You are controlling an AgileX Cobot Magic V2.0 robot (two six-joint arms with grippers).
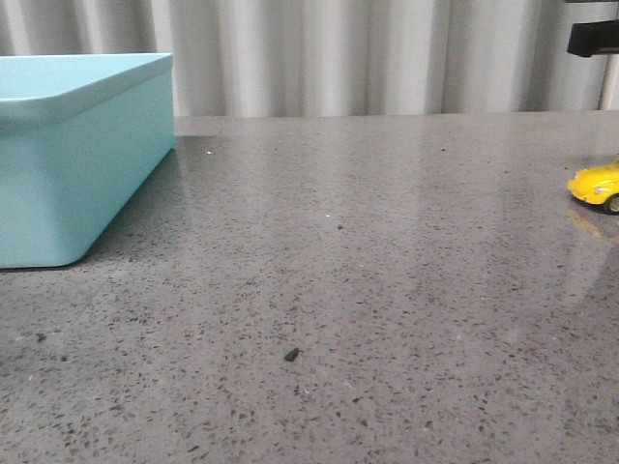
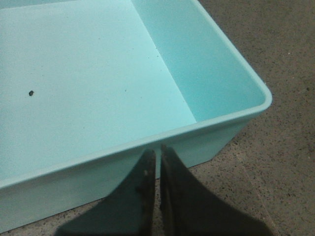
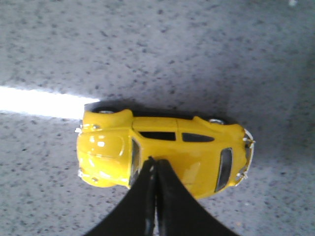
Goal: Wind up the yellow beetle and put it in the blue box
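Observation:
The yellow beetle [image 1: 598, 184] stands on its wheels at the far right edge of the front view, partly cut off by the frame. From above, the right wrist view shows the whole beetle [image 3: 197, 152] lying crosswise. My right gripper [image 3: 156, 161] is shut and empty, with its tips over the roof by the windscreen; I cannot tell whether they touch it. The blue box [image 1: 97, 164] sits at the left of the table. My left gripper [image 2: 157, 150] is shut and empty, just outside the near wall of the box [image 2: 197, 64]. Neither gripper's tips appear in the front view.
The grey speckled table [image 1: 387, 271] spans the space between box and beetle, with a small dark crumb [image 1: 291, 355] near the front. A dark speck [image 2: 31, 92] lies on the box floor. A black part of my right arm hangs at the top right before a pleated curtain [image 1: 368, 58].

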